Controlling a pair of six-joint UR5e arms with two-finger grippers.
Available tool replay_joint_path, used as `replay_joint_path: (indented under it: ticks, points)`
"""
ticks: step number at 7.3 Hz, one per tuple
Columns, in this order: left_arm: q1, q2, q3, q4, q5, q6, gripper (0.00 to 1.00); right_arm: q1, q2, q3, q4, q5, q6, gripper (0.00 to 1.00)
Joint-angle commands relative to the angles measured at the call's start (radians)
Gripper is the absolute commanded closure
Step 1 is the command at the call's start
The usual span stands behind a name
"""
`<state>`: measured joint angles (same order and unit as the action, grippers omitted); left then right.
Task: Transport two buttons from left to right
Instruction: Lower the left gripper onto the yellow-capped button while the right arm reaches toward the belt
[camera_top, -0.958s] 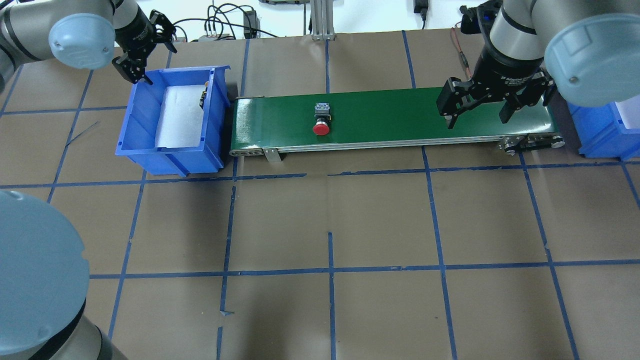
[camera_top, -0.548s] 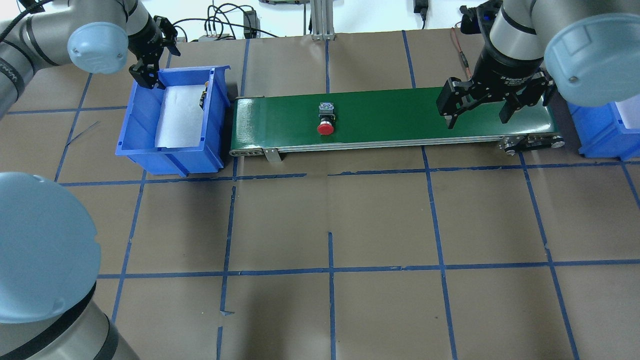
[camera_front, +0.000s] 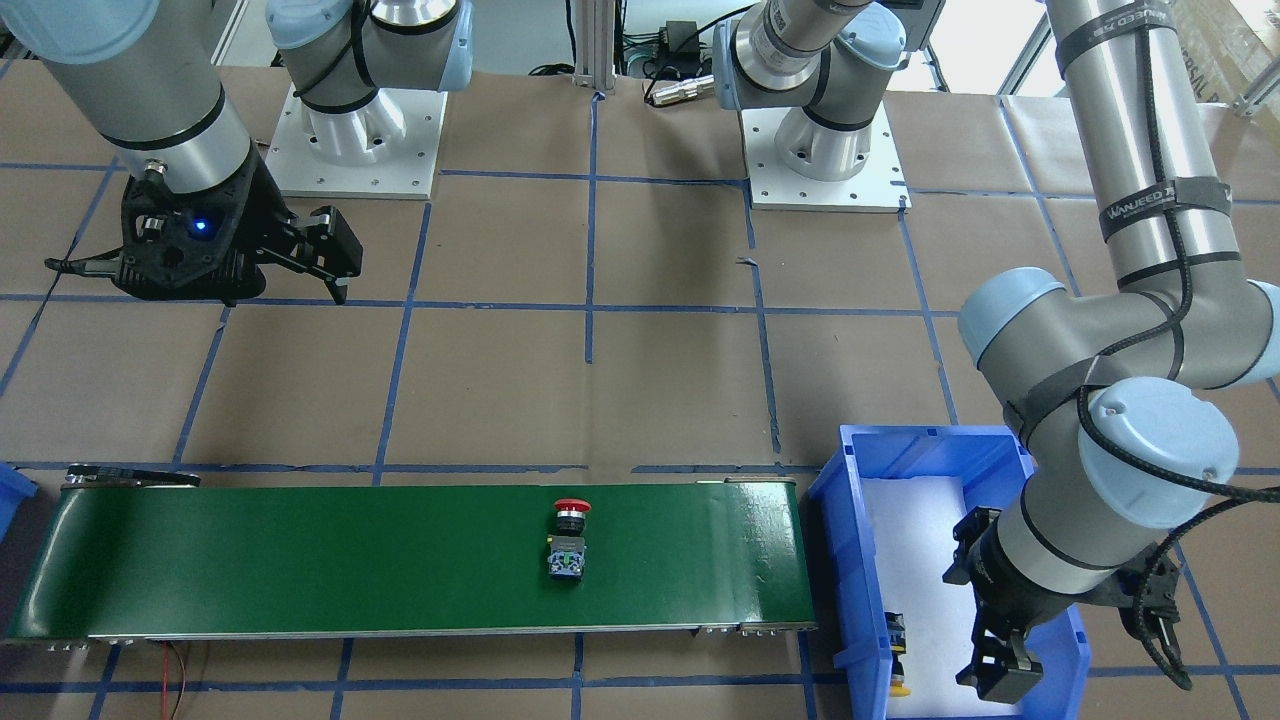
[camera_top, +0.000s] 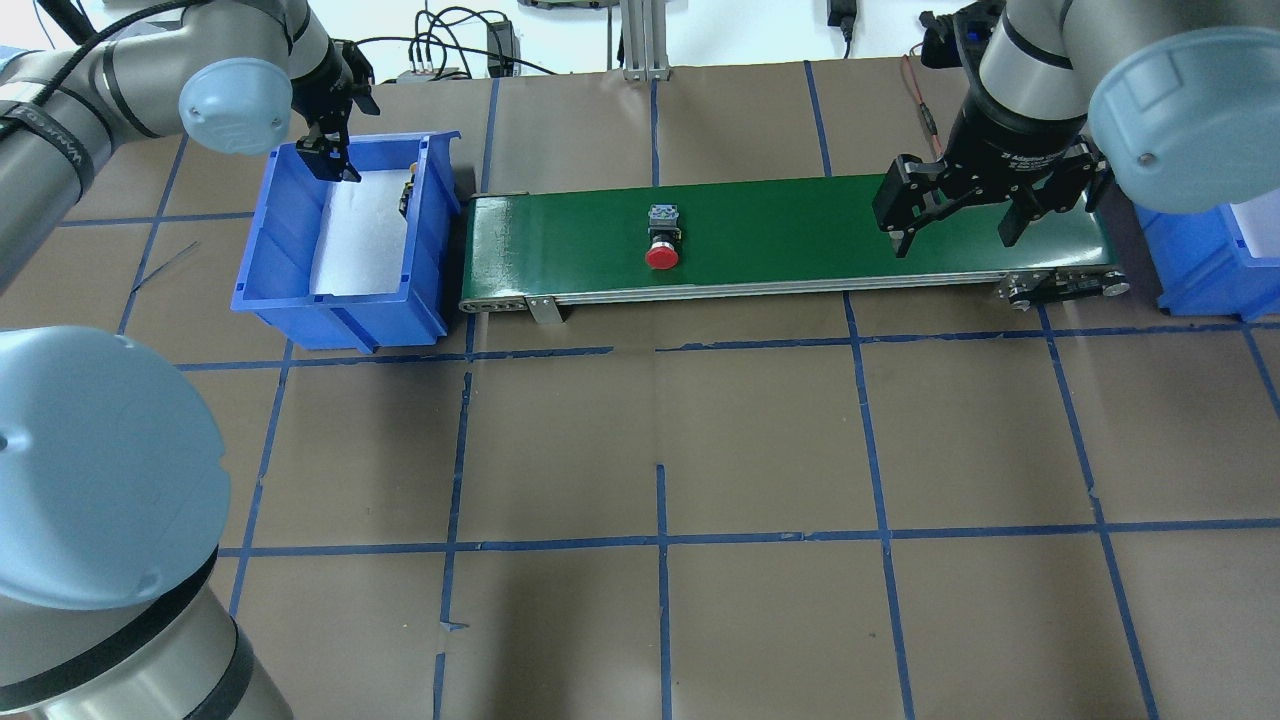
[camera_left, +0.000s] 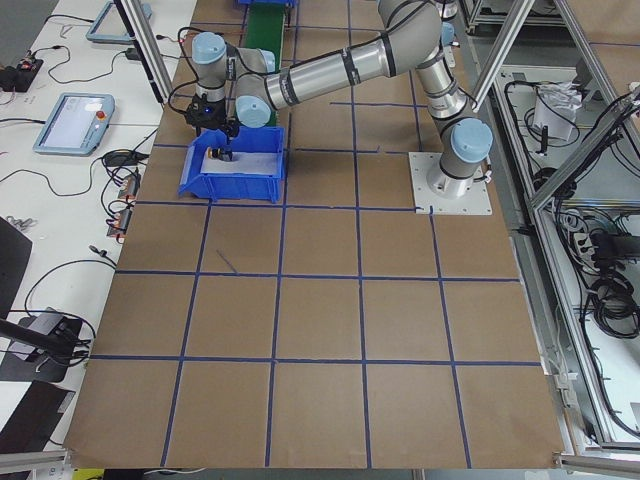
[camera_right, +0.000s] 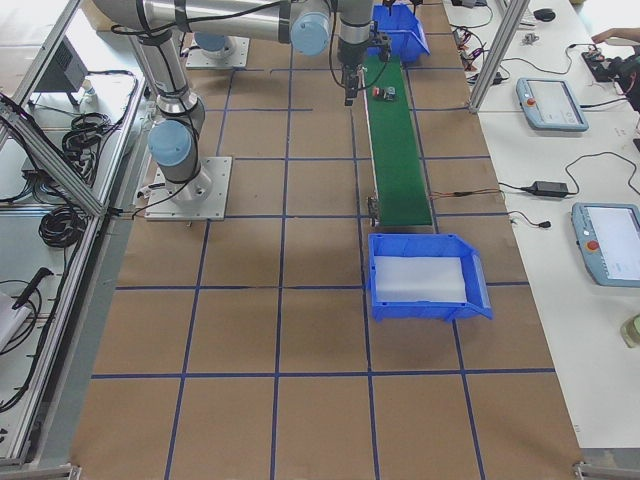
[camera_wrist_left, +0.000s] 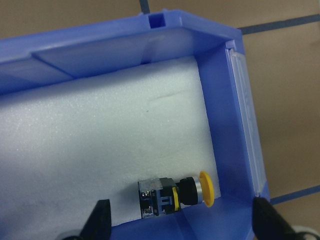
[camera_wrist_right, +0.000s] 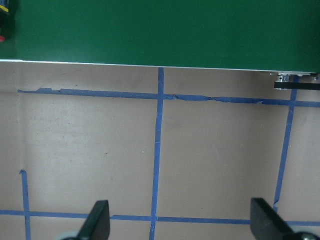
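Observation:
The red mushroom-capped button (camera_top: 661, 245) lies on the green conveyor belt (camera_top: 800, 230), near its middle; it also shows in the front view (camera_front: 570, 535). The yellow-capped button (camera_wrist_left: 175, 195) (camera_front: 897, 655) lies on its side on white foam in the left blue bin (camera_top: 270, 260), against the wall nearest the belt. My left gripper (camera_top: 335, 150) is open and empty over the bin's far end, the yellow button between its fingertips in the wrist view (camera_wrist_left: 185, 225). My right gripper (camera_top: 955, 235) is open and empty, hanging beside the belt's right half (camera_wrist_right: 181, 225).
A second blue bin (camera_top: 1200, 260) stands just past the belt's right end, also lined with white foam (camera_right: 420, 275). Brown paper with blue tape lines covers the table. Cables and a metal post sit beyond the far edge.
The red button has travelled a little to the right along the belt. My left gripper has moved right and down, from outside the bin's far left corner to over its inside. The right arm is still.

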<state>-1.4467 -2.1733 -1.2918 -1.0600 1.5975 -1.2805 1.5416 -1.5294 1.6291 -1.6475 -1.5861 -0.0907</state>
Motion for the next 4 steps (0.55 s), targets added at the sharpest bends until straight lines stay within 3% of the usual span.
replay_joint_path:
  ticks: [1, 4]
  points:
    - [-0.021, -0.026, 0.025, -0.005, 0.039, -0.017, 0.00, 0.000, 0.000, 0.000, 0.000, 0.000, 0.000, 0.00]
    - [-0.035, -0.031, 0.029, -0.032, 0.041, -0.056, 0.00, 0.000, 0.032, 0.006, -0.059, 0.012, 0.009, 0.00]
